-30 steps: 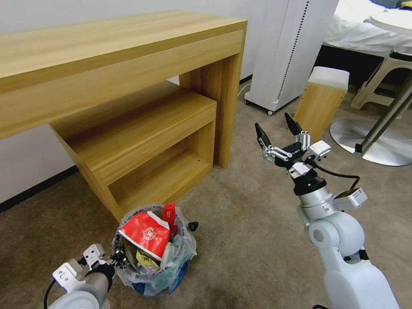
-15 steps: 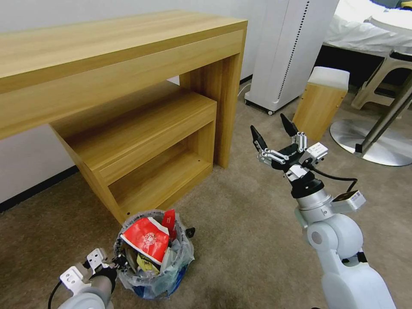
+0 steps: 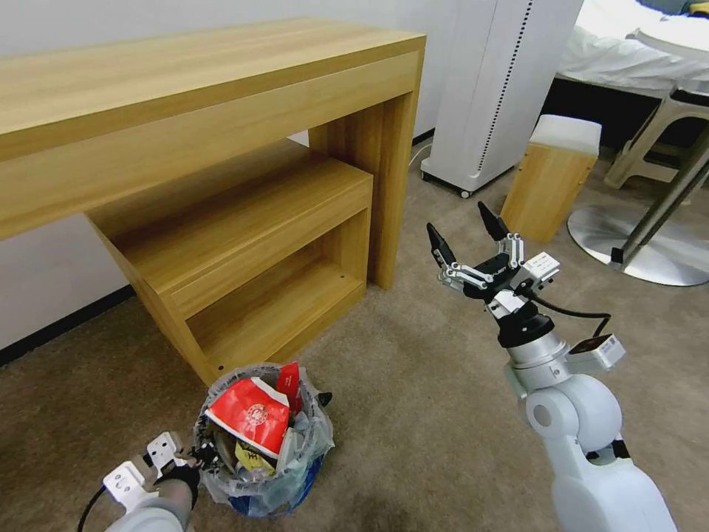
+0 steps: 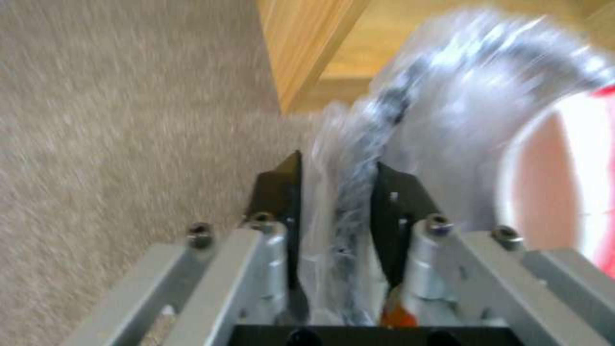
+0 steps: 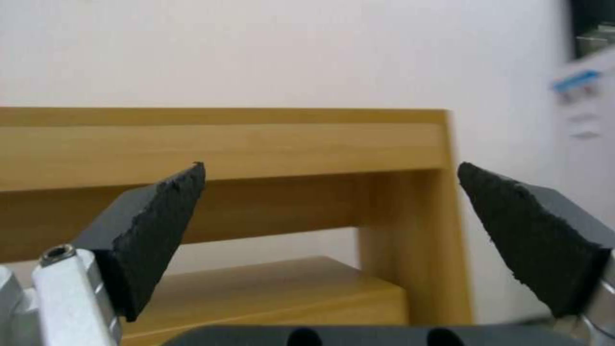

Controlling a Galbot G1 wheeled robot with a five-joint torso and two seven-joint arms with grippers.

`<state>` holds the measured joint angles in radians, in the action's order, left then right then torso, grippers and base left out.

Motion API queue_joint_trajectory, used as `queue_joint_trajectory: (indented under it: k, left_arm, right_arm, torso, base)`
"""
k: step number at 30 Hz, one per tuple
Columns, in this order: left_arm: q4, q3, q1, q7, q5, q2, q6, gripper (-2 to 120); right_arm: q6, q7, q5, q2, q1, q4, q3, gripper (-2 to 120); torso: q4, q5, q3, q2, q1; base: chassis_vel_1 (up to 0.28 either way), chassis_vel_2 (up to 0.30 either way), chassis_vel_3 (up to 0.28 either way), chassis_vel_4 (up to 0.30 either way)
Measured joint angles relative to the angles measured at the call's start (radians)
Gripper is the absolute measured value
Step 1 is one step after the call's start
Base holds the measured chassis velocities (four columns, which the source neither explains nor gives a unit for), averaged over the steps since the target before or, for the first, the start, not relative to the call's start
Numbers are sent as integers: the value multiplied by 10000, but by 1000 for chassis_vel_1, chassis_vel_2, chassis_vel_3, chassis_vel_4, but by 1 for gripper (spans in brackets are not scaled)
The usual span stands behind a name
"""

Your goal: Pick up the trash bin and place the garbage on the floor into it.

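Its bag-lined rim being released by the left gripper, the litter-filled trash bin stands on the floor beside the wooden desk, while the right gripper hovers wide open, empty.

Past the left pincer, the bin is one blur; the picture's edge crops its red wrapper.

Even, bright indoor light, soft shadow under the bench, wide-angle bending at head-view edges, left wrist view smeared by motion blur, right wrist background soft
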<state>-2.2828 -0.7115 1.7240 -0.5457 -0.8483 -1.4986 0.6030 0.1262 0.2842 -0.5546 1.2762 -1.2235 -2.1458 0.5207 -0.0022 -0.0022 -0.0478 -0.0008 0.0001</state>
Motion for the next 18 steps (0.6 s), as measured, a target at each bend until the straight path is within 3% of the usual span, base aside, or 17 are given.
queue_joint_trajectory:
  k: [4,7,8,12,13,16,17,18]
  left_arm:
    - [-566,-11,140,-118,418,125,48,41]
    - [-1409,-164,433,128,1741,498,-201,57]
    - [-1409,-164,433,128,1741,498,-201,57]
    - [-2133,-394,1018,1609,3205,1363,-1744,74]
    - [-2133,-394,1018,1609,3205,1363,-1744,74]
    - [-2015,-491,1036,3004,4686,1588,-3521,89]
    - [-2015,-491,1036,3004,4686,1588,-3521,89]
    - [-1867,-468,986,3380,5322,1511,-3988,95]
  right_arm:
    - [4,-515,10,-49,-104,11,13,100]
    - [-6,-988,234,-190,-342,63,222,100]
    - [-6,-988,234,-190,-342,63,222,100]
    - [18,-1483,647,-390,-1035,20,380,100]
    - [18,-1483,647,-390,-1035,20,380,100]
    - [330,-1188,2012,-152,-1606,258,1267,100]
    - [330,-1188,2012,-152,-1606,258,1267,100]
    - [590,-1043,2455,-32,-1754,398,1701,100]
  torso:
    - [0,3,0,0,0]
    - [0,3,0,0,0]
    - [0,3,0,0,0]
    - [1,4,0,0,0]
    - [1,4,0,0,0]
    - [0,3,0,0,0]
    - [0,3,0,0,0]
    - [0,3,0,1,0]
  base:
    - [0,0,0,0]
    - [0,0,0,0]
    - [0,0,0,0]
    - [0,0,0,0]
    - [0,0,0,0]
    - [0,0,0,0]
    - [0,0,0,0]
    - [0,0,0,0]
